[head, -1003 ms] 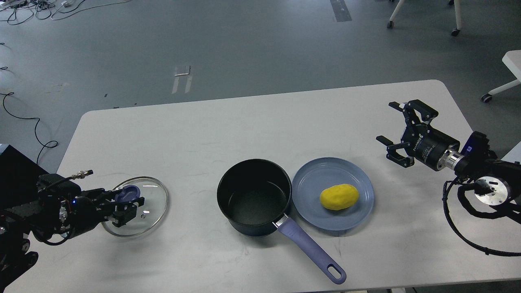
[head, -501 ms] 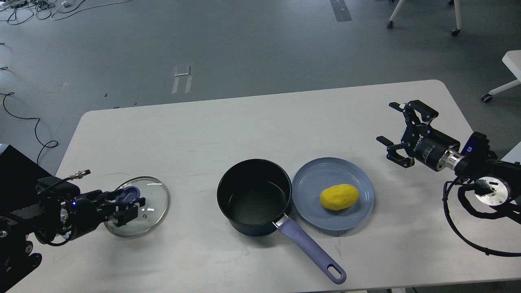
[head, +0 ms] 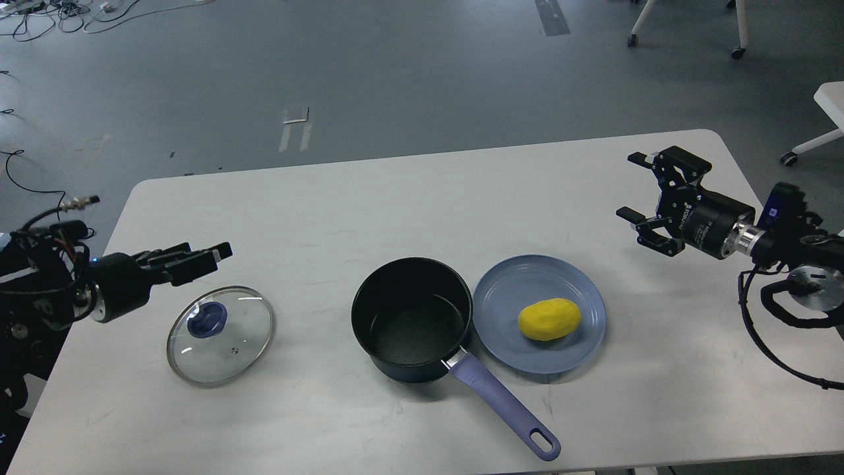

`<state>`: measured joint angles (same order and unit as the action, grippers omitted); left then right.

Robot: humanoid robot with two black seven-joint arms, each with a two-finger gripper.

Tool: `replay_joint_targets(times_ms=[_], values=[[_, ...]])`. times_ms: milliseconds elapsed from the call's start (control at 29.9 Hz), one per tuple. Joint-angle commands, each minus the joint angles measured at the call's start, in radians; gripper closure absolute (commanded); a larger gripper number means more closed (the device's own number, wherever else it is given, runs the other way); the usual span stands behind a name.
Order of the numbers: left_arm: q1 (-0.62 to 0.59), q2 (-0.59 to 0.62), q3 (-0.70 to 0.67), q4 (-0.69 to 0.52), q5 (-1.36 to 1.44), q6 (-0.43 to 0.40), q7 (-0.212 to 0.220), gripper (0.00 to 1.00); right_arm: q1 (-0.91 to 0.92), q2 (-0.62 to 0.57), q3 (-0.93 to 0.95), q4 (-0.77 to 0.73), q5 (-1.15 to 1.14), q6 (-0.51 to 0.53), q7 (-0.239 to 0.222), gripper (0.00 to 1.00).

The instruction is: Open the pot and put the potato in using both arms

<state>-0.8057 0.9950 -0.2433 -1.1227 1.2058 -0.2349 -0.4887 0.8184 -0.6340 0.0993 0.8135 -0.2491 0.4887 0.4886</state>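
The black pot (head: 412,321) stands open and empty at the table's middle front, its purple handle (head: 504,406) pointing to the front right. The yellow potato (head: 549,319) lies on a blue plate (head: 527,277) that touches the pot's right side. The glass lid (head: 227,346) with its blue knob (head: 207,318) lies flat on the table at the left. My left gripper (head: 210,253) is open and empty, above and behind the lid. My right gripper (head: 632,186) is open and empty, to the right of and behind the plate.
The white table (head: 395,198) has rounded corners, with its front edge close to the pot handle. Grey floor lies beyond it, with cables (head: 39,191) at the left. Chair legs (head: 738,49) and another white table's corner (head: 831,99) are at the far right.
My left gripper has let go of the lid's knob and moved up and back, leaving the lid on the table. My right gripper has risen slightly.
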Motion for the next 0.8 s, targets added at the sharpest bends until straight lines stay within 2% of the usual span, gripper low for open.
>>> replay_joint_targets(times_ms=[0, 33, 100, 234, 334, 602, 769], values=[[-0.101, -0.002, -0.002, -0.002, -0.302, -0.174, 0.000, 0.02, 0.083, -0.044, -0.001, 0.039, -0.197, 0.000, 0.000, 0.00], [-0.127, -0.007, -0.002, -0.002, -0.427, -0.216, 0.000, 0.02, 0.126, -0.064, -0.003, 0.064, -0.258, 0.000, 0.000, 0.00], [-0.141, -0.016, -0.004, -0.002, -0.591, -0.244, 0.000, 0.02, 0.183, -0.087, -0.009, 0.102, -0.345, 0.000, 0.000, 0.00], [-0.141, -0.064, -0.008, 0.009, -0.822, -0.241, 0.000, 0.02, 0.315, -0.098, -0.093, 0.192, -0.574, 0.000, 0.000, 0.00], [-0.141, -0.067, -0.023, 0.009, -0.890, -0.254, 0.000, 0.02, 0.442, -0.098, -0.214, 0.289, -0.793, 0.000, 0.000, 0.00], [-0.139, -0.073, -0.070, 0.006, -0.991, -0.254, 0.000, 0.02, 0.680, -0.076, -0.466, 0.467, -1.166, 0.000, 0.000, 0.00], [-0.139, -0.078, -0.093, 0.004, -1.040, -0.254, 0.000, 0.02, 0.743, -0.027, -0.544, 0.506, -1.350, 0.000, 0.000, 0.00]])
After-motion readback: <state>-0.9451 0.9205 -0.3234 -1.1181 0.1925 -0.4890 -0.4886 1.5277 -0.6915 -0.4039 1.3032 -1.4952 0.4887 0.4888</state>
